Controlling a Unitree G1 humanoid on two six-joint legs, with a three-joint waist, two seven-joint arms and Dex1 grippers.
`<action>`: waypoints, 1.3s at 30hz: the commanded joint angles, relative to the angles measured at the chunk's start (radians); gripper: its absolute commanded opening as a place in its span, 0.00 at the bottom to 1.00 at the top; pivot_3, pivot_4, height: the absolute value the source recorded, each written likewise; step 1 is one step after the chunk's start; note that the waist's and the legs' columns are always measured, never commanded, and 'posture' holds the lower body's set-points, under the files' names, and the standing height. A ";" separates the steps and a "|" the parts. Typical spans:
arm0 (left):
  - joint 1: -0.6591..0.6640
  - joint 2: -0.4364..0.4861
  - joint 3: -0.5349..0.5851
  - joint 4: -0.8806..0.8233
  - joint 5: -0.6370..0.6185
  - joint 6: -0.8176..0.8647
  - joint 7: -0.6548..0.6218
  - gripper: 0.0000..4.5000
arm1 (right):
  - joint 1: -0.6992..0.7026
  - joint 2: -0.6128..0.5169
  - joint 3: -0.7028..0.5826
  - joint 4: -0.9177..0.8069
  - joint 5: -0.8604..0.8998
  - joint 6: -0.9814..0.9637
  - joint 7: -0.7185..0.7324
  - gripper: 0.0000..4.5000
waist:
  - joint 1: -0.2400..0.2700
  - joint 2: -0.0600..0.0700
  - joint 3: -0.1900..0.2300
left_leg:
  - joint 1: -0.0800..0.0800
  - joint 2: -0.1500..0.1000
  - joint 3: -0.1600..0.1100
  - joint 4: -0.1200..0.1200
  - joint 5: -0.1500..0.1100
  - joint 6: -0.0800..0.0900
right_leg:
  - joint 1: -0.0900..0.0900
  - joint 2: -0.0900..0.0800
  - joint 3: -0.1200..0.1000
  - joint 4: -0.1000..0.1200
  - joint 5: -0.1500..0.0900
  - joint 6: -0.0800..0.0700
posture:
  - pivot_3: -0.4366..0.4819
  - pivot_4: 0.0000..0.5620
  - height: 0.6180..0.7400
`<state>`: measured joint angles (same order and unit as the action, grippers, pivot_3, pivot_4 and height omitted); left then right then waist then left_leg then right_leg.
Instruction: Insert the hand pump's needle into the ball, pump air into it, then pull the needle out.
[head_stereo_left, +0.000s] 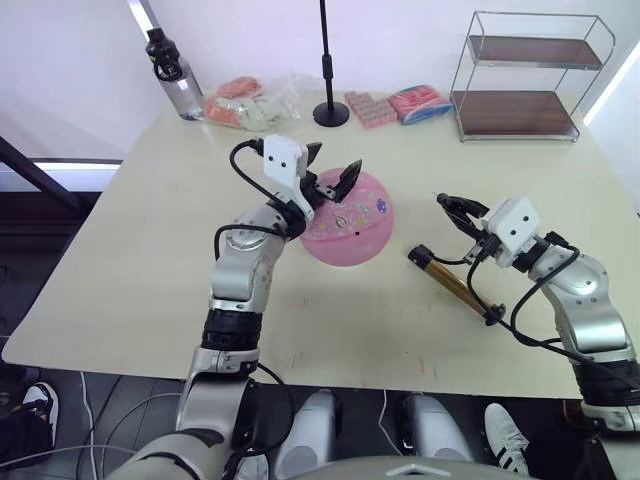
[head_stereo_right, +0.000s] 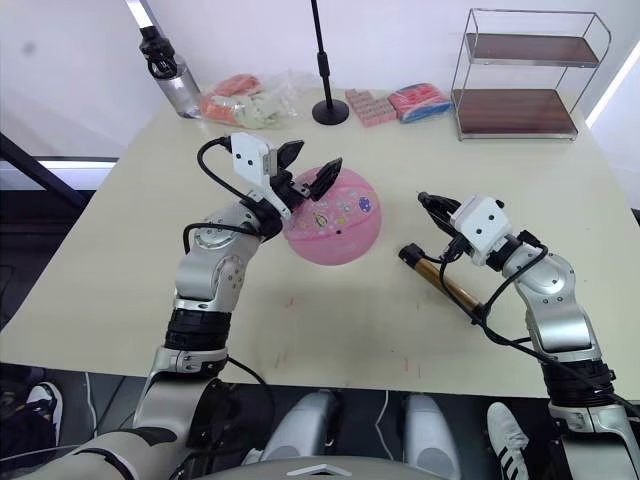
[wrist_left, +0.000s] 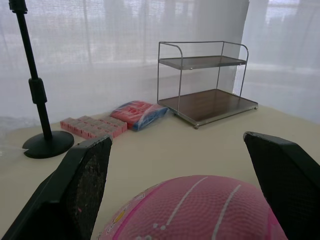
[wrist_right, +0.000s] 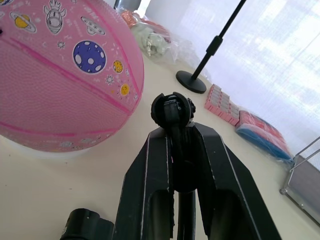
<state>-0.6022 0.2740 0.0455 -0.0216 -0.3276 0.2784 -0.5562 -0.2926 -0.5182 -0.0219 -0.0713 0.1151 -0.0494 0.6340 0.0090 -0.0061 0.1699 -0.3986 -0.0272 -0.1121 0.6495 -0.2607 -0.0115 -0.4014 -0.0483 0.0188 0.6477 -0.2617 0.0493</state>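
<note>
Pink ball (head_stereo_left: 347, 231) at centre of the cream surface (head_stereo_left: 130, 280), sticker face turned toward the right side, round and resting on the surface.

Left claw (head_stereo_left: 331, 167) just above the ball's upper left edge, fingers spread wide, gripping nothing; in the left wrist view both black fingers (wrist_left: 75, 190) flank the ball's top (wrist_left: 200, 210) without clear contact.

Hand pump (head_stereo_left: 455, 285) flat on the surface, right of the ball and apart from it, gold barrel angled, one black cap toward the ball, T-handle end toward the near edge.

Right claw (head_stereo_left: 452, 205) raised just above and behind the pump, fingers pinched narrow on the small black fitting (wrist_right: 173, 111) at the hose end. Thin black hose (head_stereo_left: 473, 283) looping from claw down to the pump. Needle itself just visible as a small pale tip at the fitting's far end. Fitting near the ball's sticker side, not touching.

Far edge: wire rack of 2 shelves (head_stereo_left: 528, 75), black stand base (head_stereo_left: 331, 114), water bottle (head_stereo_left: 172, 76), pink packets (head_stereo_left: 398, 105), bagged items (head_stereo_left: 250, 102).
</note>
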 joint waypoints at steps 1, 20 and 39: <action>0.000 0.056 0.030 -0.116 -0.081 0.019 -0.088 1.00 | -0.024 0.003 -0.059 -0.017 0.040 0.003 -0.024 0.01 | -0.001 0.000 0.000 | 0.000 0.001 0.001 0.000 0.000 0.000 | 0.000 0.000 0.001 0.000 0.000 0.000 | 0.48 0.27 1.00; 0.365 0.422 0.076 -0.365 -0.373 0.145 -0.548 1.00 | -0.047 0.060 -0.210 -0.058 0.235 0.331 -0.203 0.01 | -0.024 0.001 0.002 | 0.004 0.003 0.010 0.001 -0.002 0.005 | -0.004 0.001 0.009 0.014 0.000 -0.001 | 0.48 0.27 1.00; 0.521 0.471 0.145 -0.354 -0.378 0.075 -0.643 1.00 | -0.042 0.122 -0.354 0.073 0.309 0.616 -0.427 0.01 | -0.029 0.002 0.002 | 0.004 0.004 0.019 0.002 -0.002 0.008 | -0.005 0.002 0.011 0.016 0.001 -0.002 | 0.48 0.27 1.00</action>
<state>-0.0879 0.7356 0.1585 -0.3465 -0.7012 0.3792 -1.1916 -0.3311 -0.3861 -0.3544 0.0234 0.4174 0.5840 0.2065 -0.0204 -0.0037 0.1720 -0.3940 -0.0231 -0.0929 0.6511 -0.2624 -0.0039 -0.4066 -0.0467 0.0297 0.6635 -0.2609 0.0476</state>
